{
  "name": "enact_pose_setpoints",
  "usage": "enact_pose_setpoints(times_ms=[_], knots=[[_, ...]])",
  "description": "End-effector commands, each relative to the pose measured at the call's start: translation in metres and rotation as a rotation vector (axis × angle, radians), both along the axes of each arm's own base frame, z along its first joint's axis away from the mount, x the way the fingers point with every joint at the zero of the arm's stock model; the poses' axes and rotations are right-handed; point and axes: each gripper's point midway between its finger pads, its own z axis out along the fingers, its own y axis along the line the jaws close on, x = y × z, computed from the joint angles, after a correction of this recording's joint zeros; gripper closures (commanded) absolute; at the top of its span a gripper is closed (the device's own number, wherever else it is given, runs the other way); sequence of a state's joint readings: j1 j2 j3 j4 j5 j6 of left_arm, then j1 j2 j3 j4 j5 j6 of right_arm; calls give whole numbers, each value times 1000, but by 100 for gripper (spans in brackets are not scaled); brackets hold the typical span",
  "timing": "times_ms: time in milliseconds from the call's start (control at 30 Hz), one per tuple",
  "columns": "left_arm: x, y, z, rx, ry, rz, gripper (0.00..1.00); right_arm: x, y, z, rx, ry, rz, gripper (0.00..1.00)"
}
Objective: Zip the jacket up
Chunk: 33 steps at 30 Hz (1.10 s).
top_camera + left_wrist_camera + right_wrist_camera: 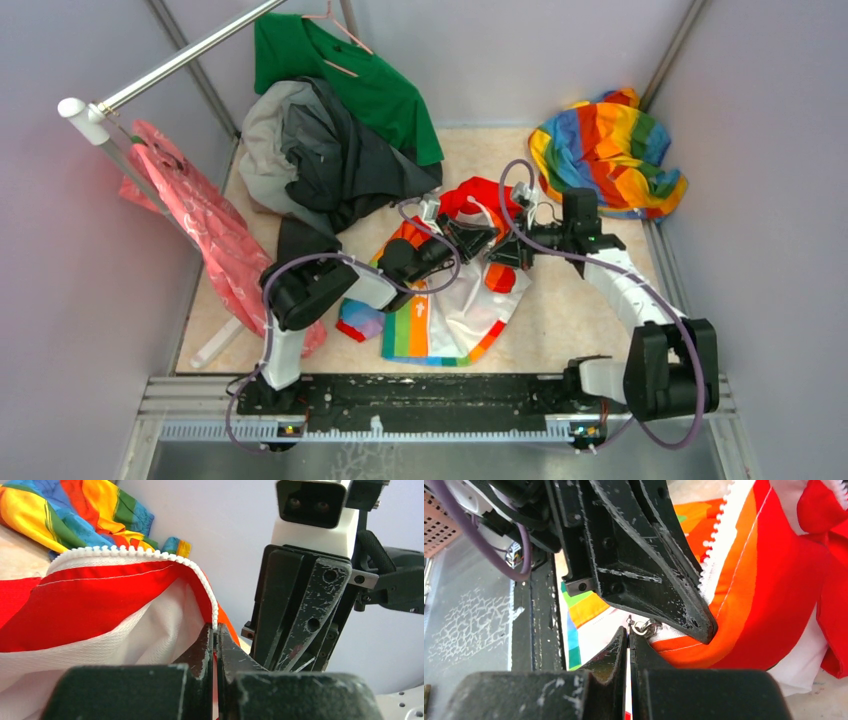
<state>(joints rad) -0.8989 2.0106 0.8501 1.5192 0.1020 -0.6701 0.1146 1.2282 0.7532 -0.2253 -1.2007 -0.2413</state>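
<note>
Pinching jacket (100,600) zipper edge, left jaws pressed together; right jaws clamped on small metal zipper pull (644,626).

Left arm (305,290): elbow bent low, forearm reaching forward-right. Right arm (630,290): elbow folded near base, forearm angled forward-left. Hands meet tip to tip, nearly touching. Left hand (215,642): fingers pressed together, pinching jacket (100,600) at zipper edge. Right hand (628,645): fingers pressed together just below metal zipper pull (644,627), red sliver of jacket between them.
</note>
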Motion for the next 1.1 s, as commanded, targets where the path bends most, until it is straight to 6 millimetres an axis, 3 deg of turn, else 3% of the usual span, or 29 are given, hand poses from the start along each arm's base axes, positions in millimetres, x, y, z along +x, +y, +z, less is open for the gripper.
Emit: enact_pose_setpoints(times_ms=[0,300,533,667,767,933,1067], knots=[[-10,18,63,-168,-253,53,100,-7,9,1,-28,-35,69,100],[6,57,75,-149,-295,93,100,0,0,-1,-72,-42,39,100],[-17,40,75,-121,-363,-75,100,-12,4,0,-54,-80,102,100],[-14,40,81,-120,-404,-49,100,-20,13,-12,-106,-80,154,100],[-10,44,96,-132,-454,-7,100,-15,15,-22,-155,-63,142,100],[2,58,108,-151,-457,61,100,-12,12,-7,-98,-55,121,100],[12,70,118,-176,-442,115,100,-6,6,-8,-112,-53,82,100]])
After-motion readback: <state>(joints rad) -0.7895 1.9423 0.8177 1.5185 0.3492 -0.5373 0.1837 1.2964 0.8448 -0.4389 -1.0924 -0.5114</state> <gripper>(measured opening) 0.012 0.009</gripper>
